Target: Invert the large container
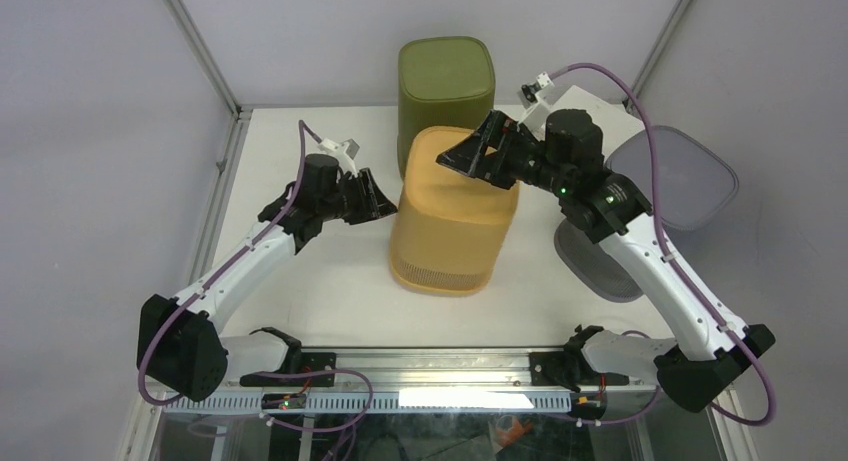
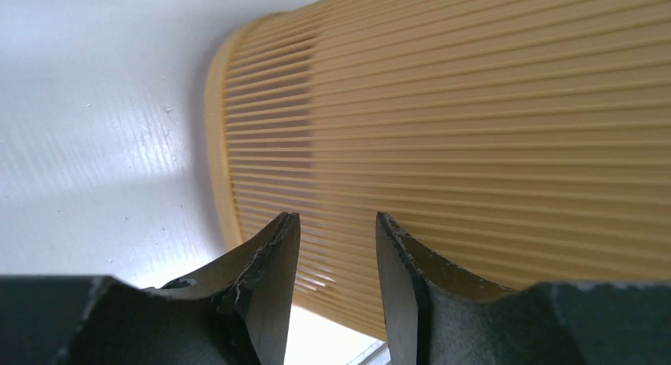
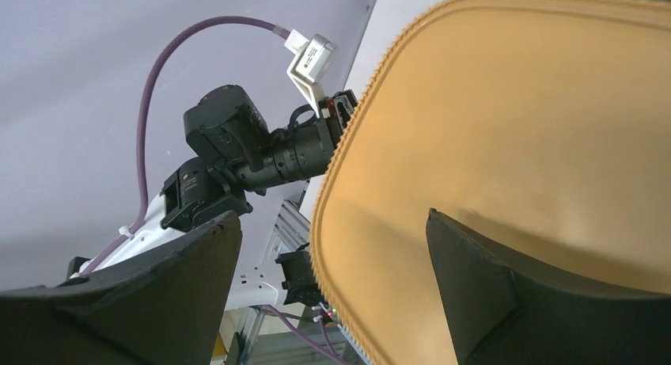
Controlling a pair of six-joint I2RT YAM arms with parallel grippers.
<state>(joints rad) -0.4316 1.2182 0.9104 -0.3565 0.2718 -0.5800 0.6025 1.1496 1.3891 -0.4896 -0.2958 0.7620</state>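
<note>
White table [image 1: 300, 281], grey booth walls around it.

Far left: the left gripper [image 1: 385, 196] is held low, just beside the left wall of the orange ribbed container [image 1: 450, 231]. In the left wrist view the left gripper [image 2: 336, 218] shows only a narrow gap between its jaws, with nothing in that gap. The container's ribbed wall [image 2: 475, 104] fills the frame just beyond the tips. I cannot tell whether the tips touch it. Bare table [image 2: 95, 127] lies to the side.

Centre: the orange ribbed container stands on the table between the two arms. A flat closed face is on top and a slightly flared rim sits at the table. The inside is hidden, so its contents cannot be told. Directly behind it, and close to it, stands an olive-green container [image 1: 447, 76] of similar shape. It also has a closed face on top and its contents are hidden.

Right of centre: the right gripper [image 1: 455, 159] is over the far part of the orange container's top face. In the right wrist view the right gripper [image 3: 331, 216] has its jaws spread wide and is gripping nothing. One finger is over the flat orange face [image 3: 514, 127] and the other is out past its ribbed edge. The left arm's wrist [image 3: 237, 151] shows beyond that edge.

Right: one tall grey container stands on the table. Its lower part [image 1: 600, 271] is partly under the right arm. Its top shows at the table's right edge.
</note>
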